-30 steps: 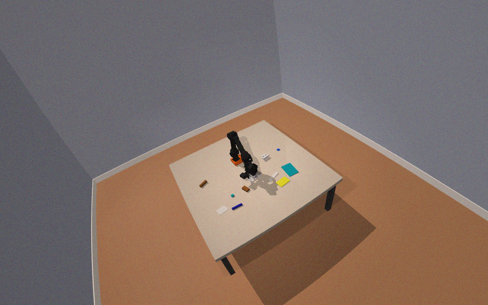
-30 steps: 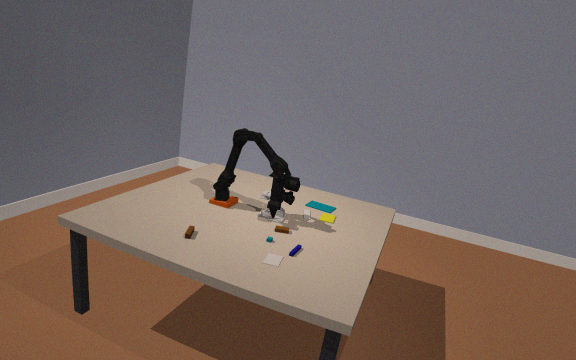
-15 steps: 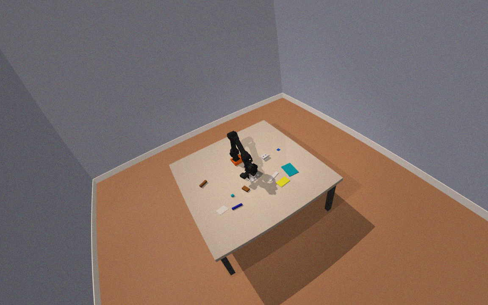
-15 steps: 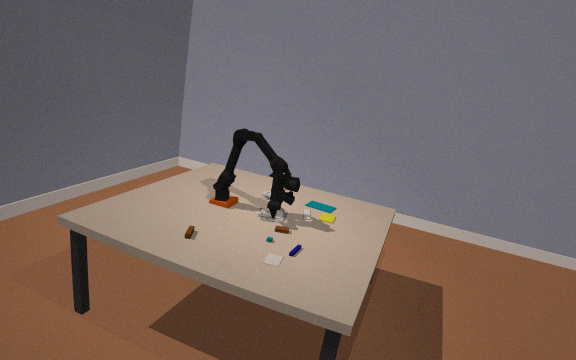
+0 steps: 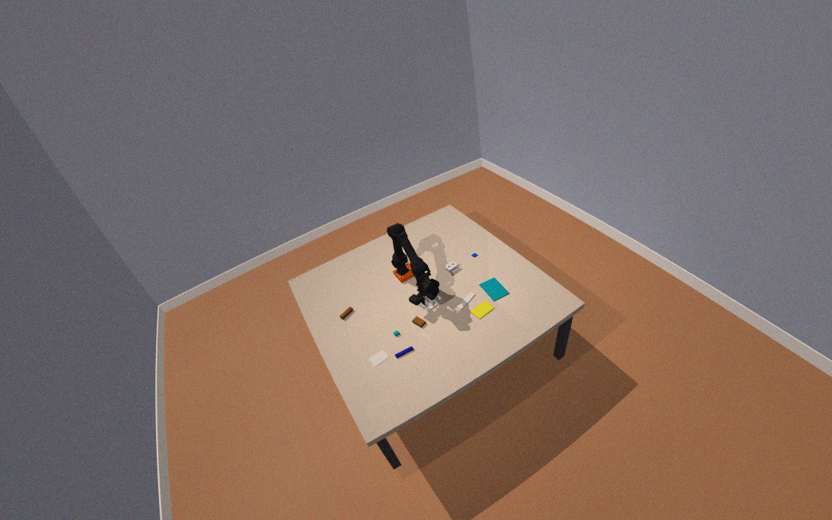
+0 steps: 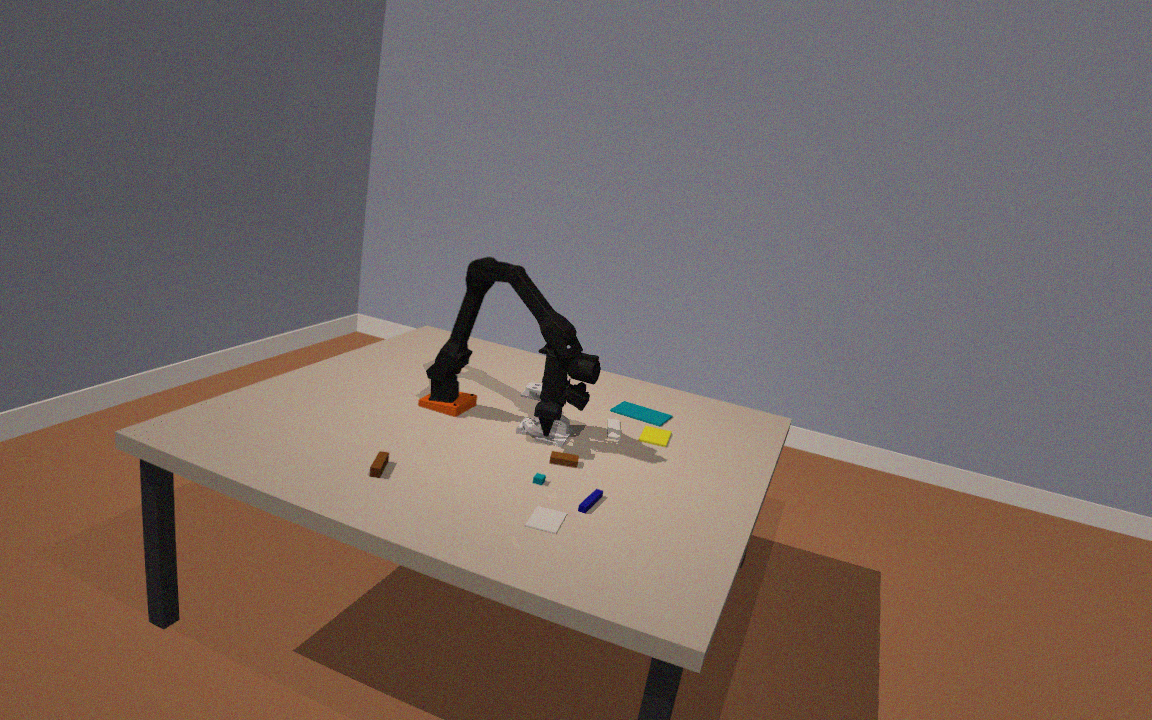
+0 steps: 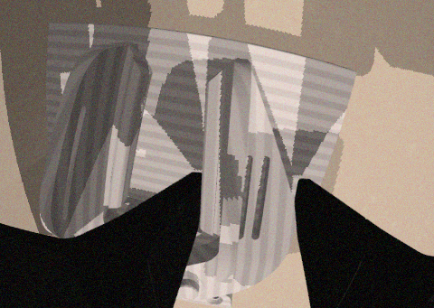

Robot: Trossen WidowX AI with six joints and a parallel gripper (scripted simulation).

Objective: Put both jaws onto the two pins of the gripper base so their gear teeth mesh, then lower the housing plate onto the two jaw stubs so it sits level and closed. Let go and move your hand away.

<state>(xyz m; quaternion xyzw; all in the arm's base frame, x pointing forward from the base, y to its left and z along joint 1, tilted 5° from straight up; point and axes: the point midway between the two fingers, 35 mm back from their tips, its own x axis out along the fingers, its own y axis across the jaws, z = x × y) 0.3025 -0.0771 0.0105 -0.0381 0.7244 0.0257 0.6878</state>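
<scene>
Pale desk point(image 5: 516, 329) point(image 6: 276, 438) point(image 7: 389, 141), grey walls, brown floor. Tool point(image 5: 430, 300) point(image 6: 547, 433) point(image 7: 250, 187): fingers partway apart, gripping a pale slotted jaw point(image 7: 276, 209) between them. Second jaw point(image 7: 90, 141) stands just beside, outside the grip. Beneath both, ribbed gripper base point(image 7: 316, 87), curved far edge; meshing of teeth can't be told. Near that base, top view: brown block point(image 5: 419, 321) point(image 6: 564, 459) below, yellow block point(image 5: 482, 309) point(image 6: 655, 436) to the right, white two-hole piece point(image 5: 451, 266) point(image 6: 533, 389) above right, apart. Whether that's the housing plate: can't tell.
</scene>
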